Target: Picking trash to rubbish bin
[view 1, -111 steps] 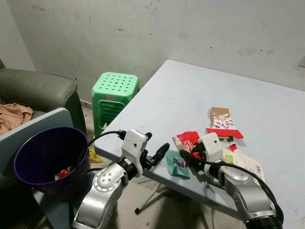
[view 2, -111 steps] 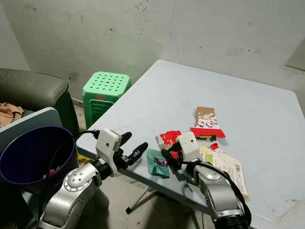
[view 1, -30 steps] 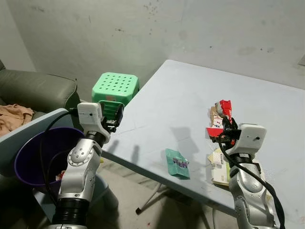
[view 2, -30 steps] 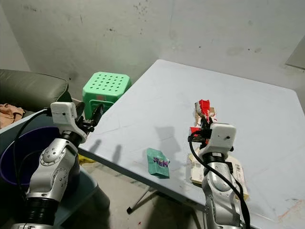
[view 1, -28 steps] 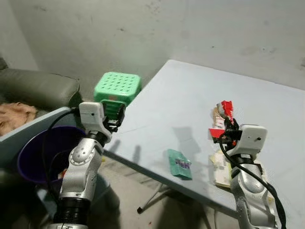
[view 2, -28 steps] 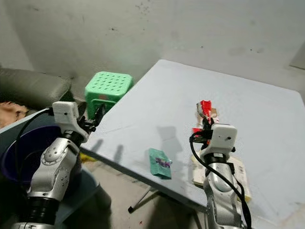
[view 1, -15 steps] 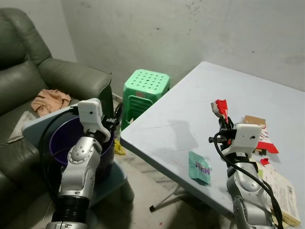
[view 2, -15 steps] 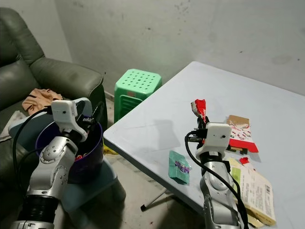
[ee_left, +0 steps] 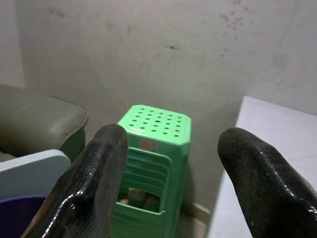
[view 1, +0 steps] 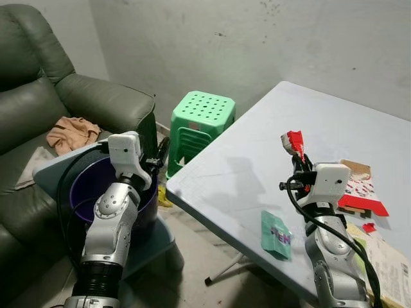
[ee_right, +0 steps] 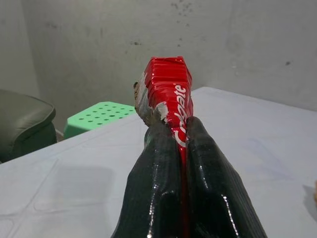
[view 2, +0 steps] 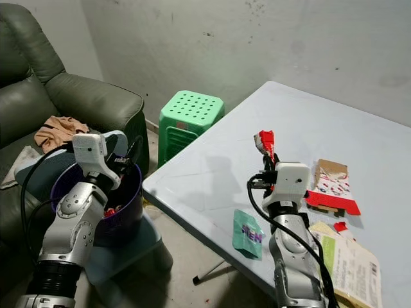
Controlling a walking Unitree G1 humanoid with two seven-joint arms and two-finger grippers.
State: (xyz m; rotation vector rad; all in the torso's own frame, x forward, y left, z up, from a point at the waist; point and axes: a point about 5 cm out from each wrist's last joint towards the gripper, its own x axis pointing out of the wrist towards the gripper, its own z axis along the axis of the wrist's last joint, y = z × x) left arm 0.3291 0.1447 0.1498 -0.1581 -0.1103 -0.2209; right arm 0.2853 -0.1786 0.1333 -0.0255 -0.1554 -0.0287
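My right gripper is shut on a crumpled red toothpaste box, held upright above the light blue table. The box's top sticks out above the fingers. My left gripper stands open and empty over the rim of the purple bin, its fingers pointing toward the green stool. Some red trash lies inside the bin. A green packet lies near the table's front edge, and a red-and-white wrapper sits further right.
A green plastic stool stands between the bin and the table. A dark green sofa with a tan cloth on it fills the left. Printed paper lies at the table's right front. The bin rests on a grey-blue chair.
The whole view has swung left, bringing the sofa and bin further in. The right gripper keeps the red box held up; the left gripper stays over the bin's rim.
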